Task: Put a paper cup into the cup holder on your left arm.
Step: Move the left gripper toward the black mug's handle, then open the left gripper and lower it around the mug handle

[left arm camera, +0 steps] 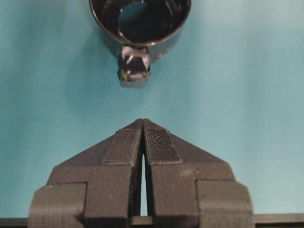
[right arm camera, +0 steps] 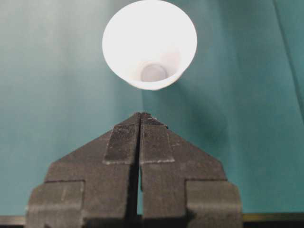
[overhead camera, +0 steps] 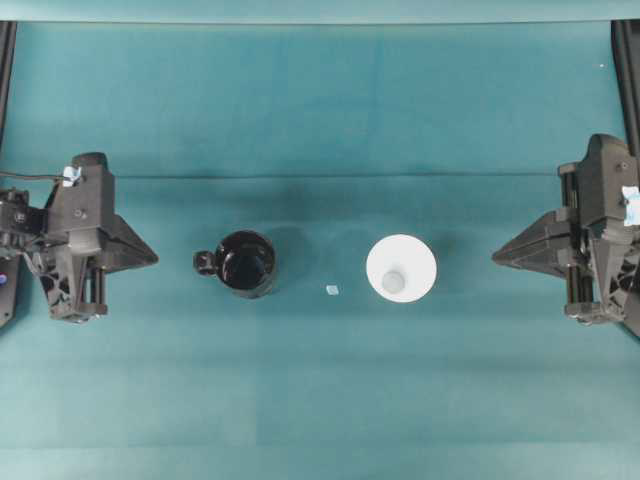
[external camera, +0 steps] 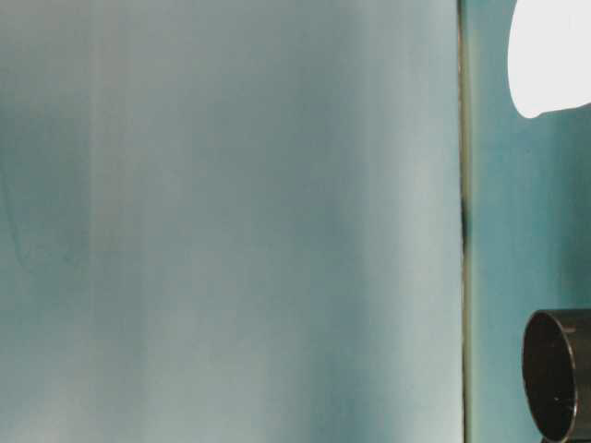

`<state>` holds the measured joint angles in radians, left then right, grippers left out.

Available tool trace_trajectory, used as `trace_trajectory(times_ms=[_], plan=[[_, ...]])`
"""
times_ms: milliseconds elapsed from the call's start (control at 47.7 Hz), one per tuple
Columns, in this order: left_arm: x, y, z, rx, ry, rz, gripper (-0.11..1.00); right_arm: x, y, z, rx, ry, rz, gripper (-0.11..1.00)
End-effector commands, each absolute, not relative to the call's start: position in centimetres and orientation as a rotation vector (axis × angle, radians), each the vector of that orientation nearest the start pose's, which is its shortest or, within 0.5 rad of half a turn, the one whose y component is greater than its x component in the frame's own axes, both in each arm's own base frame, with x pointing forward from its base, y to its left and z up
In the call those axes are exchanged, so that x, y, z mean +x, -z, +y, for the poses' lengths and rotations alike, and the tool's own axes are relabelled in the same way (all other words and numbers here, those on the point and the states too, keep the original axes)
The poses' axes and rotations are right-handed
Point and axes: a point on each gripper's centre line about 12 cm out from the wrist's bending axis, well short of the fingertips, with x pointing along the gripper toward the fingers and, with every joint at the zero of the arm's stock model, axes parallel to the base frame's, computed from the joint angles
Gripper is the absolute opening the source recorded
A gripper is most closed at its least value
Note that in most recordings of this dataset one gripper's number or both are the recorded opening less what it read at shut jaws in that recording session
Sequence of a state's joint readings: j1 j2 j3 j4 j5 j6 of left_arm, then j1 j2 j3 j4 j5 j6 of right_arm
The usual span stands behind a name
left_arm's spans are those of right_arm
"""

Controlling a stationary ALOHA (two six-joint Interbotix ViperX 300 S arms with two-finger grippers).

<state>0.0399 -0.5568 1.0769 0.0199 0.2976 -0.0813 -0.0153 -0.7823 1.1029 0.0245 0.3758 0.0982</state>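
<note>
The glossy black cup holder stands upright left of the table's middle, its small looped handle pointing left. In the left wrist view the cup holder sits ahead of my left gripper, handle toward me. The white paper cup stands upright right of the middle, greyish base visible inside. It also shows ahead of my right gripper as the paper cup. My left gripper rests at the far left, shut and holding nothing. My right gripper rests at the far right, shut and holding nothing.
A tiny pale scrap lies on the teal cloth between holder and cup. The table-level view shows mostly blurred teal, with the cup holder at bottom right and the paper cup at top right.
</note>
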Motion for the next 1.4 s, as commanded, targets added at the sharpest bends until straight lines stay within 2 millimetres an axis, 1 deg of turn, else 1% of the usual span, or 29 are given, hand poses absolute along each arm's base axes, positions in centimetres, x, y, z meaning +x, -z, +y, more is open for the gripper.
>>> trace_trajectory(times_ms=[0,147,252,336,377,440,587,650,692,839,965,1195,1300,1384], plan=[[23.7,-17.7,1.2,-0.079,-0.077,0.814,0.03,21.1,-22.1,-0.3,0.136,0.056,0.665,-0.02],[24.1,-18.1,1.2,-0.082,-0.076,0.776,0.03,21.2,-22.3,-0.5,0.139,0.064,0.66,-0.02],[23.9,-17.8,1.2,-0.085,-0.08,0.783,0.04,21.2,-22.3,-0.6,0.139,0.066,0.66,-0.02],[23.8,-17.4,1.2,-0.092,-0.083,0.794,0.11,21.2,-22.3,-0.6,0.141,0.066,0.66,-0.02],[23.8,-17.3,1.3,-0.101,-0.088,0.796,0.18,21.2,-22.3,-0.6,0.139,0.066,0.66,-0.02],[23.8,-17.3,1.4,-0.115,-0.099,0.795,0.35,21.2,-22.3,-0.6,0.139,0.066,0.659,-0.02],[23.8,-17.3,1.4,-0.117,-0.098,0.777,0.78,21.2,-22.4,-0.6,0.141,0.066,0.659,-0.02],[23.8,-17.1,1.4,-0.117,-0.098,0.779,0.91,21.2,-22.3,-0.6,0.142,0.066,0.659,-0.02],[23.7,-17.0,1.4,-0.117,-0.098,0.785,0.91,21.2,-22.3,-0.6,0.141,0.066,0.66,-0.02],[23.7,-16.3,1.4,-0.117,-0.099,0.799,0.84,21.2,-22.3,-0.6,0.141,0.066,0.665,-0.02],[24.0,-15.1,1.5,-0.12,-0.102,0.786,0.85,21.1,-22.2,-0.6,0.143,0.068,0.668,-0.02],[26.0,-13.4,1.7,-0.116,-0.097,0.746,0.85,21.1,-22.2,-0.6,0.142,0.069,0.669,-0.02],[26.6,-12.8,1.7,-0.115,-0.096,0.75,0.85,21.1,-22.2,-0.6,0.142,0.069,0.669,-0.02],[27.0,-12.6,1.7,-0.114,-0.094,0.744,0.85,21.1,-22.2,-0.6,0.142,0.069,0.669,-0.02]])
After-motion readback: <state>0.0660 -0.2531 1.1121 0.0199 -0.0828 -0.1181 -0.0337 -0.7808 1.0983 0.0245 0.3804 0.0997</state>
